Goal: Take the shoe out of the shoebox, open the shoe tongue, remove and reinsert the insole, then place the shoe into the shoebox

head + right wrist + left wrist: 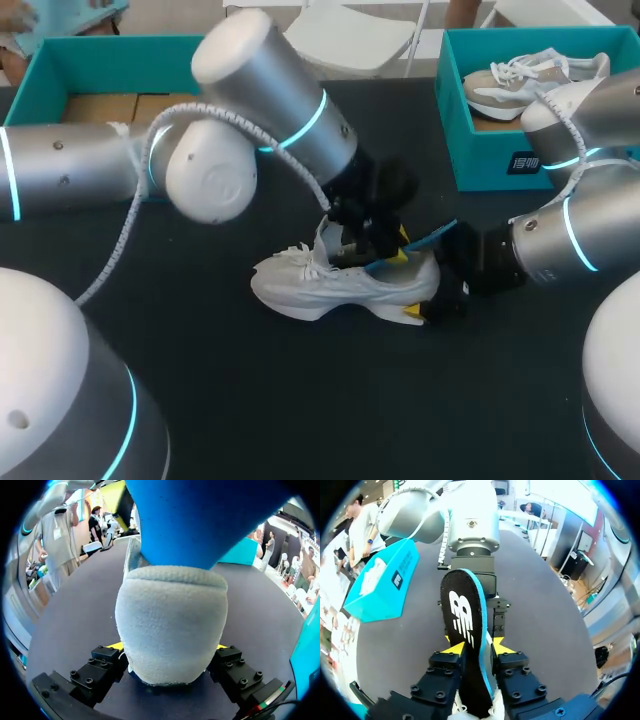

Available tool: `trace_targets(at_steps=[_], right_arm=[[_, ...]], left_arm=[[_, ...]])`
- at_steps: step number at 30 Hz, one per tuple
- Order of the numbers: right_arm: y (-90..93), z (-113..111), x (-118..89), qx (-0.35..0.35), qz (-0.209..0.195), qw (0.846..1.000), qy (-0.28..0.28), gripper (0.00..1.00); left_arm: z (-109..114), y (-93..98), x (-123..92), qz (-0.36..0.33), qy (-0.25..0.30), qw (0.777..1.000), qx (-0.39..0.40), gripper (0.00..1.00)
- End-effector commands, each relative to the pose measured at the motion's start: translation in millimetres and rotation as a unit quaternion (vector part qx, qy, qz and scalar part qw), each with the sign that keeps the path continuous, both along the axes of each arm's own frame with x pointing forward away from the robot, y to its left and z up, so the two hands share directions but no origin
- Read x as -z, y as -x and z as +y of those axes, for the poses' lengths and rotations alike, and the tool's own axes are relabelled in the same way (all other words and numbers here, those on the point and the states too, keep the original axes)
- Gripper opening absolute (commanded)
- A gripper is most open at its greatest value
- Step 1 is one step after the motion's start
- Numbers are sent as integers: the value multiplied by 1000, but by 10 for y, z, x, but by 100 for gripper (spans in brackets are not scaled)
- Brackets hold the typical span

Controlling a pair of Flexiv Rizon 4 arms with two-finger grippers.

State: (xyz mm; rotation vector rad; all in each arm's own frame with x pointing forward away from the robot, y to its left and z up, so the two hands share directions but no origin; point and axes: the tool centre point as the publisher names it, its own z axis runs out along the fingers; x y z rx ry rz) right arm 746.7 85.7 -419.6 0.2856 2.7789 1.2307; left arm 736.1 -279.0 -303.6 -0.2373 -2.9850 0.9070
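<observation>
A white shoe lies on its sole in the middle of the dark table, toe to the left. My right gripper holds its grey padded heel from behind, one finger on each side. My left gripper hangs over the shoe's opening. Between its yellow-tipped fingers stands the insole, black on top with a blue underside. Both fingers are slightly open around it. The insole rises out of the shoe and leans toward the right arm.
A teal shoebox at the back right holds a second shoe. Another open teal box stands at the back left, behind my left arm. Bare table lies in front of the shoe.
</observation>
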Motion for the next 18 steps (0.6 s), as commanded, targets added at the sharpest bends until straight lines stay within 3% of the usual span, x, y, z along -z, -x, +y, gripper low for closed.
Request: trace_targets(at_steps=[1, 6, 18], right_arm=[[-29, -12, 142, -352, 311, 880, -66, 0], [-29, -12, 142, -352, 311, 880, -66, 0], [-29, -12, 142, -352, 311, 880, -66, 0]], left_arm=[[129, 221, -51, -66, 10, 997, -49, 38], [121, 211, -33, -113, 28, 988, -106, 37], [78, -18, -13, -133, 37, 979, -149, 41]])
